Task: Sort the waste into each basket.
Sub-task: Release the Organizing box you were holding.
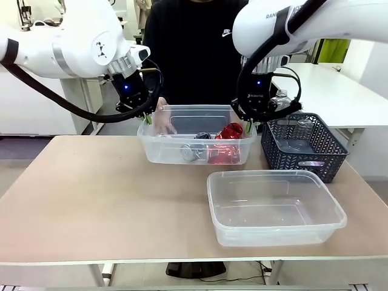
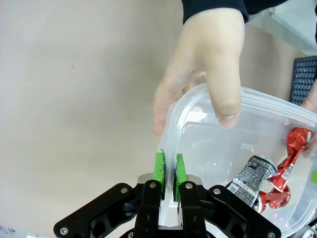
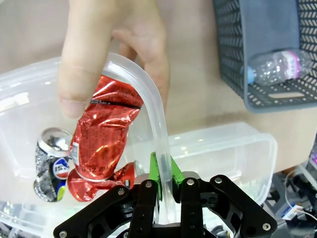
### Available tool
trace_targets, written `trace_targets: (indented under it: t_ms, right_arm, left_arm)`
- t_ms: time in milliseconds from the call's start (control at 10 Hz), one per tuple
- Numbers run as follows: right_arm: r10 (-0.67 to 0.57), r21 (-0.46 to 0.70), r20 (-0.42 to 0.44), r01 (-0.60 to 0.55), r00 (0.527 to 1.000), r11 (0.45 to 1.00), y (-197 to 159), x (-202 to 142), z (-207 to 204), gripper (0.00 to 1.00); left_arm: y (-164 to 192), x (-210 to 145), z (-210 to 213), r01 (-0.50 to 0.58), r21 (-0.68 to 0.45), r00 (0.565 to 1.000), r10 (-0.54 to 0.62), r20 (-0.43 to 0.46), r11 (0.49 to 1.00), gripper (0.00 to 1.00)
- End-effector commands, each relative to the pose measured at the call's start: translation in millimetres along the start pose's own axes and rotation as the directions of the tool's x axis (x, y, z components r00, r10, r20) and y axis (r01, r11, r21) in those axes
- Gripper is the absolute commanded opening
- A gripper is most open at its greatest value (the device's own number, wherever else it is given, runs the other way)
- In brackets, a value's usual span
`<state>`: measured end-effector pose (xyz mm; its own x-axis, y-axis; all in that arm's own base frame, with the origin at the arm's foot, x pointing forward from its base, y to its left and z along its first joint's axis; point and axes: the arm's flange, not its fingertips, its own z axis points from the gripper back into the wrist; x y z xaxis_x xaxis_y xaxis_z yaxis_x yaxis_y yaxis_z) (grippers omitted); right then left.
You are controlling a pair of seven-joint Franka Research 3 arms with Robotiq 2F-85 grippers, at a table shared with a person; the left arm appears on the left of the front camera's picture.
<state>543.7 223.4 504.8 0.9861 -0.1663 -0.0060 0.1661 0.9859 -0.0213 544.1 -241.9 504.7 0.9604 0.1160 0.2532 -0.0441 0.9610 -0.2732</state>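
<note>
Both grippers, left (image 2: pixel 168 171) and right (image 3: pixel 164 171), pinch the tub (image 1: pixel 159 150) rim, fingers nearly closed; lift level, in step; keep cans (image 1: pixel 229 133) inside.

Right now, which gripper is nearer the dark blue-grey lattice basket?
Right. The right gripper is clamped on the end rim of the clear tub holding crushed cans, beside the dark blue-grey lattice basket. The left gripper grips that tub's opposite end, farther off.
</note>
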Motion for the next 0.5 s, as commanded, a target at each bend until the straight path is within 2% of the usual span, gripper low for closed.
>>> trace_targets:
  t_ms: [0,100,200,300,400]
  right_arm:
    - [0.002,-0.001,0.003,-0.002,1.0,1.0,-1,-6,-2,0.06]
    - [0.0,0.0,0.0,0.0,1.0,1.0,0,0,0,0.06]
    - [-0.018,0.011,0.043,0.017,0.999,1.0,-7,-6,6,0.61]
    - [-0.029,0.018,0.076,0.028,0.997,0.999,-11,-10,9,0.61]
    - [-0.034,0.029,0.104,0.031,0.994,0.999,-13,-13,13,1.0]
  left_arm:
    - [0,-5,2,0.003,-0.005,1.0,-0.003,0.009,1.0,0.1]
    - [0,0,0,0.0,0.0,1.0,0.0,0.0,1.0,0.18]
    - [-3,-3,5,0.028,0.015,0.999,-0.029,0.027,0.999,0.67]
    - [-5,-5,10,0.032,-0.009,0.999,-0.032,0.041,0.999,0.75]
    - [-6,-8,14,0.036,0.001,0.998,-0.036,0.058,0.999,1.0]
